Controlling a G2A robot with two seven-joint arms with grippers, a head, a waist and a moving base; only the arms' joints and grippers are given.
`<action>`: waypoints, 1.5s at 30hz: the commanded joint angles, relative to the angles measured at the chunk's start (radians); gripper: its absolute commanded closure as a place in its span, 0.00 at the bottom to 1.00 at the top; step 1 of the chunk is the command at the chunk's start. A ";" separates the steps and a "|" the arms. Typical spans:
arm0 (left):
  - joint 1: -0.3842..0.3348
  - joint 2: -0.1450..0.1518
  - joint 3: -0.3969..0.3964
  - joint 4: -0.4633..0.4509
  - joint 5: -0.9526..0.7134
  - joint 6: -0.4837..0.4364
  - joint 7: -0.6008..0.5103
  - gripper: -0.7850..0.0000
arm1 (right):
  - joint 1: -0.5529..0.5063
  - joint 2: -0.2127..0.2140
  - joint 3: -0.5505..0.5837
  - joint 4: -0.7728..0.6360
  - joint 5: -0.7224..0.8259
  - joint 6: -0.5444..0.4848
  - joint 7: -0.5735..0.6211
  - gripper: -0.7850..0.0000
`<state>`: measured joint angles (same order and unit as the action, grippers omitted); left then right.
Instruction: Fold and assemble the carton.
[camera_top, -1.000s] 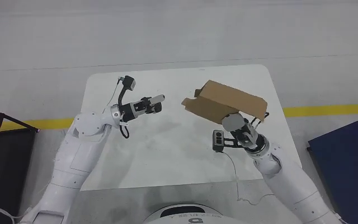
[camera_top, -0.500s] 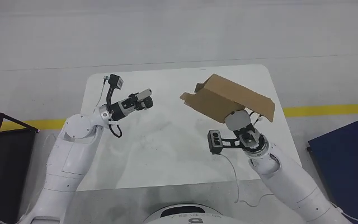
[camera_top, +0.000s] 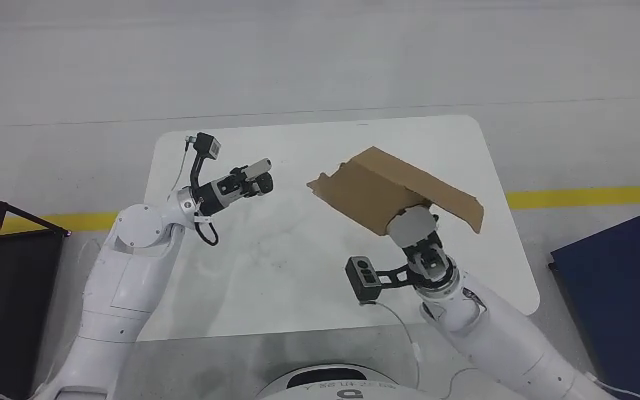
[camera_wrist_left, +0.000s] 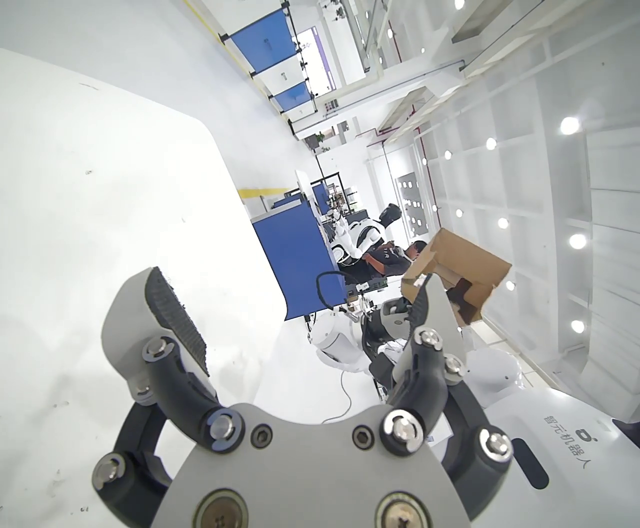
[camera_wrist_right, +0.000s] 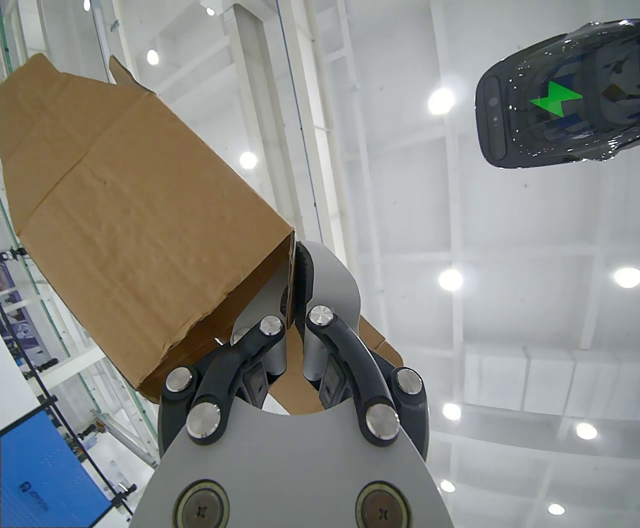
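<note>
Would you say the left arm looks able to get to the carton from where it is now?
Probably yes: nothing stands between the open left hand and the carton, which the right hand holds up above the table.

A white flat desk with rounded corners (camera_top: 300, 290) stands on a pale grey floor (camera_top: 320, 60). A yellow painted floor stripe (camera_top: 590, 197) runs past its left and right edges. A dark blue panel (camera_top: 605, 300) lies off the right edge, and a black frame (camera_top: 25, 290) lies off the left.
</note>
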<state>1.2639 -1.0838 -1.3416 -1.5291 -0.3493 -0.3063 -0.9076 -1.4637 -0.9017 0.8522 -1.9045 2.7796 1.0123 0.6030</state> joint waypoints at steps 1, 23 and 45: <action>0.000 0.000 0.000 0.000 0.000 0.000 0.000 0.00 | 0.011 0.009 -0.030 -0.021 0.040 0.000 -0.044 1.00; 0.000 -0.002 0.034 0.020 0.046 0.010 0.003 0.00 | 0.050 0.054 -0.070 -0.097 0.247 -0.062 -0.212 1.00; -0.247 -0.122 0.344 0.431 -0.753 0.111 -0.628 0.51 | 0.082 0.013 -0.131 0.026 0.292 0.000 -0.280 1.00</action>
<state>1.0231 -1.2025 -1.0017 -1.1033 -1.1001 -0.1926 -1.5372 -1.3809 -0.8877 0.7235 -1.8779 3.0718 1.0123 0.3193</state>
